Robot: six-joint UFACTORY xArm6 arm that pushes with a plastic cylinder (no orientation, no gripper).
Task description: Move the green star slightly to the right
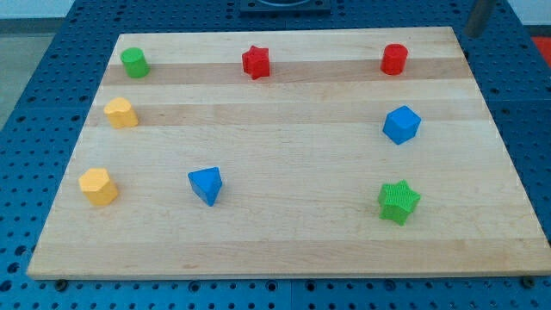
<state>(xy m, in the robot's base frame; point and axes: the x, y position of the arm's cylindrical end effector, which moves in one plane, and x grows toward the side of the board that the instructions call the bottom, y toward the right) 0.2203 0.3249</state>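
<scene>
While my tip stays unseen, the green star (399, 201) sits below the blue cube (401, 124).

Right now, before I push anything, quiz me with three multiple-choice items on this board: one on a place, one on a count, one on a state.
1. Where does the green star-shaped block lie on the wooden board?
A. the view's top left
B. the view's bottom right
C. the centre

2. How many red blocks are there?
A. one
B. two
C. three

3. What touches the green star?
A. my tip
B. the blue block above it
C. nothing

Answers:
1 B: it lies low at the view's right, below the blue faceted block.
2 B: a red star-shaped block and a red cylinder block sit along the top.
3 C: bare wood surrounds it; only a blurred dark rod shows at the top right corner, its tip unclear.
</scene>
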